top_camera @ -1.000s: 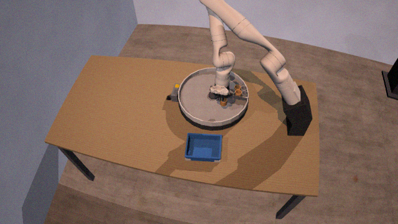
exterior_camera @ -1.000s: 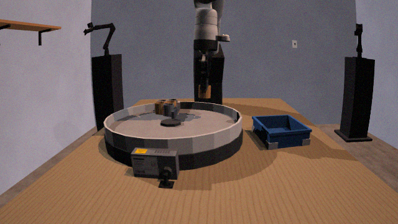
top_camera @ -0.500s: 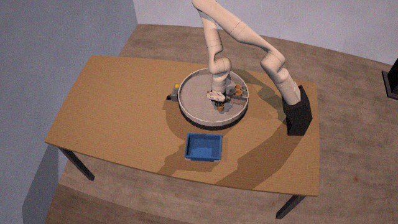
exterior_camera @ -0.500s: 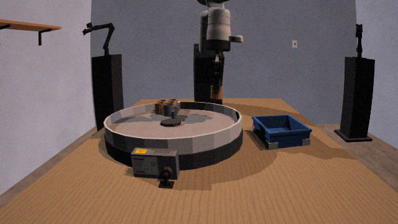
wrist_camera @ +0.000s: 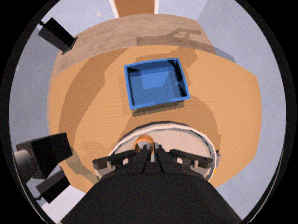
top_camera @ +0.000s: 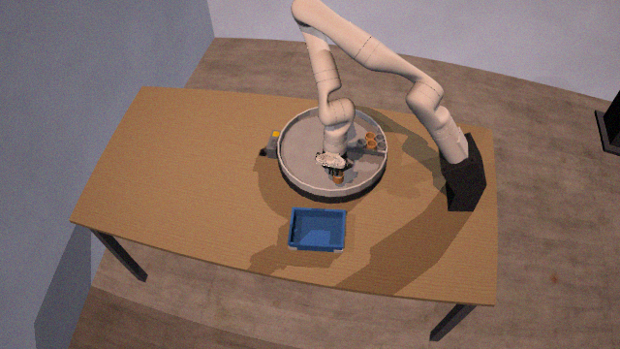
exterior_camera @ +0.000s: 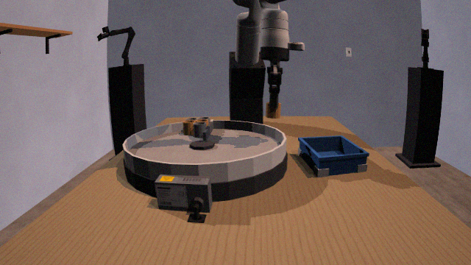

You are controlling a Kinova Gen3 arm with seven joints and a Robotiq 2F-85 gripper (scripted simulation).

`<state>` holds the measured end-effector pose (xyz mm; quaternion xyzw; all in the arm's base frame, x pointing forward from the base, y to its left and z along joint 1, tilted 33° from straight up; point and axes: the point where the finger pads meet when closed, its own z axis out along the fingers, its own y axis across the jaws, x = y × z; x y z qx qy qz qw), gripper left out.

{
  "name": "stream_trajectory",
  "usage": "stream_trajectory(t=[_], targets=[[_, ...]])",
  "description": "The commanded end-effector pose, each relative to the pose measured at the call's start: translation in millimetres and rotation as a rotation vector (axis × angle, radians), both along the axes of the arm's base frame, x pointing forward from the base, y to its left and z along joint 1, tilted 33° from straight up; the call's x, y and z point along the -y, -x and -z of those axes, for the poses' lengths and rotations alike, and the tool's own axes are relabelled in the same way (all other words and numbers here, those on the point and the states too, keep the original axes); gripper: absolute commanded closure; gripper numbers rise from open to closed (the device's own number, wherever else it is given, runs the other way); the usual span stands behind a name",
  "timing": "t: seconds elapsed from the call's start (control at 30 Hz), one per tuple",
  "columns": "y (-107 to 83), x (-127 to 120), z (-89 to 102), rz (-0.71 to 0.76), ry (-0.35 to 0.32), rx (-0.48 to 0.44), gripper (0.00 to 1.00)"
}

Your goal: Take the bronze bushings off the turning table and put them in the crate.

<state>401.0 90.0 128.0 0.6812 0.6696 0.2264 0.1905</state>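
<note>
Exterior view: I see my gripper (exterior_camera: pixel 274 107) clamped on 1 bronze bushing (exterior_camera: pixel 274 110), raised above the turning table (exterior_camera: pixel 206 167).

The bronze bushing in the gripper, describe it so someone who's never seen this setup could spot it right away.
Find the round grey turning table mid-table, with the pale arm bending over it. At the arm's tip the gripper is shut on a short orange-brown bronze bushing, near the rim facing the blue crate. Unlike the other bushings, clustered on the turning table, it hangs alone in the air.
</note>
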Motion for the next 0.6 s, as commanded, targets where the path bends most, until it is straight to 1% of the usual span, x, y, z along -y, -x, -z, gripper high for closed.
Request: stream_trajectory(t=[0.0,0.03,0.43,0.57], targets=[[-5.7,-42.2,-9.1,-0.036,-0.007,0.012,1.0],[-7.6,-53.6,-11.4,-0.036,-0.007,0.012,1.0],[-7.6,-53.6,-11.4,-0.036,-0.007,0.012,1.0],[-15.9,-98.2,-21.0,-0.034,-0.006,0.013,1.0]])
